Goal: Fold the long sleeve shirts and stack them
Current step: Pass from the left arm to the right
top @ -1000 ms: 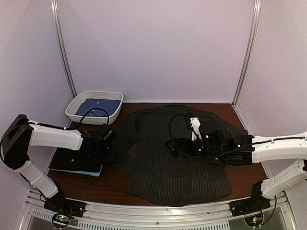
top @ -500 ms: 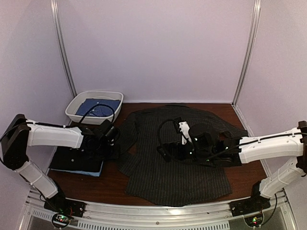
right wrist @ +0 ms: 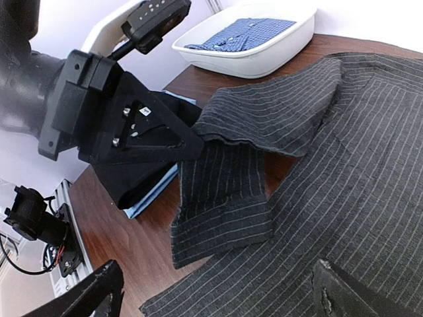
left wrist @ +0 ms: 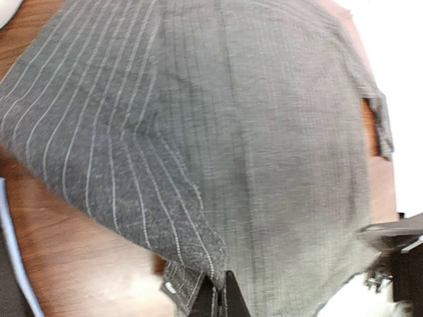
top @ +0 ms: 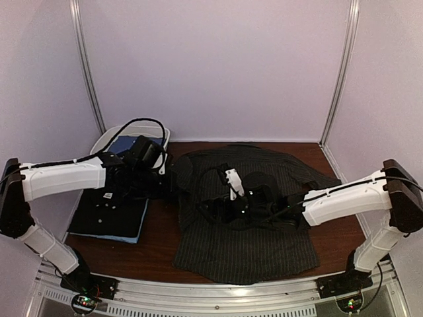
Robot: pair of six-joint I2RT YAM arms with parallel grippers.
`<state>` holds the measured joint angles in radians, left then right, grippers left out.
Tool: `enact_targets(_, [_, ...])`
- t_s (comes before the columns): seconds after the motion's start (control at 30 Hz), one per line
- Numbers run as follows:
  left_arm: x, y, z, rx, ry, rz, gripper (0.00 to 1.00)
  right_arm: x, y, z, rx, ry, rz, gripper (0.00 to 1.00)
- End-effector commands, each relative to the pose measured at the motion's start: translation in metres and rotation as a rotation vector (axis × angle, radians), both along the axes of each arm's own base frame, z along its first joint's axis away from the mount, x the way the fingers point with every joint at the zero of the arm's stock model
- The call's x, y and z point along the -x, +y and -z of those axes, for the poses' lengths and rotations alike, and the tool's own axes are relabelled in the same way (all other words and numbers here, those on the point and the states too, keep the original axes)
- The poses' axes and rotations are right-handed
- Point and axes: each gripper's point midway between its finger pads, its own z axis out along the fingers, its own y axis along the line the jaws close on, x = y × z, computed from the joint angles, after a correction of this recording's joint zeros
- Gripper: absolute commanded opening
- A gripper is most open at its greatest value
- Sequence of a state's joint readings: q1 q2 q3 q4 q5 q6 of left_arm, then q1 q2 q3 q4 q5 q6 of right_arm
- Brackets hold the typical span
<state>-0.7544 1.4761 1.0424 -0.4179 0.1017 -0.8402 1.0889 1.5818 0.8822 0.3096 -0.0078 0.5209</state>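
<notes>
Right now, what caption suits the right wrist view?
Left gripper pinching the pinstriped shirt by its sleeve, a blue shirt lying in the white tub.

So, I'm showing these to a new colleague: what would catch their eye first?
The dark pinstriped shirt spread across the table, its sleeve pinched by the left gripper. The right gripper hangs open above that shirt. A folded black shirt lies at the near left.
</notes>
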Motion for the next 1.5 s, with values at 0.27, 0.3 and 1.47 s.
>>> enact_targets(0.27, [-0.022,-0.037,-0.034,0.201,0.001,0.036,0.0,0.001,0.041,0.001,-0.066,-0.023,-0.089,0.99])
enact_targets(0.3, [-0.023,-0.038,-0.035,0.207,0.001,0.036,0.0,0.001,0.043,0.005,-0.062,-0.018,-0.088,0.99])
enact_targets(1.47, [-0.041,-0.03,-0.015,0.172,0.015,0.025,0.0,-0.037,0.037,0.036,0.125,0.065,0.044,0.0])
